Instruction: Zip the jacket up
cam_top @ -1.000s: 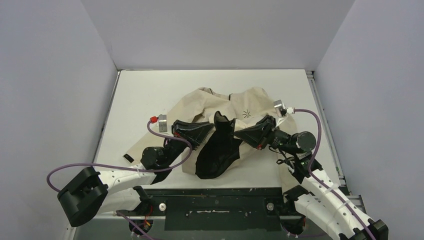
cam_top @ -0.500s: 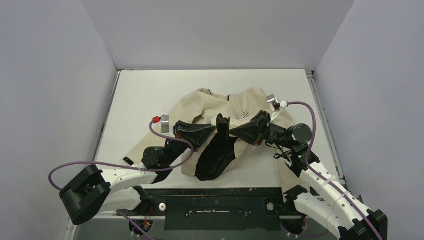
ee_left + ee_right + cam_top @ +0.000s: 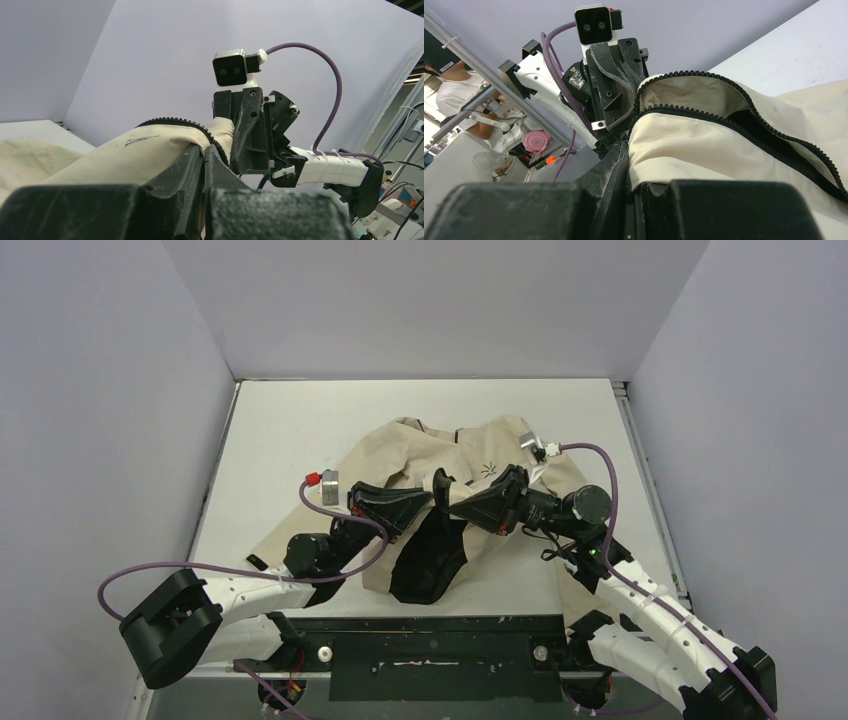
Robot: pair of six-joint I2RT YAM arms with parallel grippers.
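Jacket (image 3: 405, 445): crumpled at mid-table (image 3: 290, 420), front open, dark lining exposed.
Left claw (image 3: 430, 497): closed on one front edge, zipper teeth (image 3: 170, 120) just above its fingers.
Right claw (image 3: 452, 502): closed on the opposite edge, facing the left claw, tips near.
Step, as judged: bringing the zipper ends together.
Method: hold both edges taut and level, then align the tooth ends before seating. The slider is not visible.

The right gripper (image 3: 626, 159), at 4 o'clock, is closed on the jacket (image 3: 704, 150) edge. The left gripper (image 3: 621, 112), at 11 o'clock, pinches its zipper (image 3: 744, 100).
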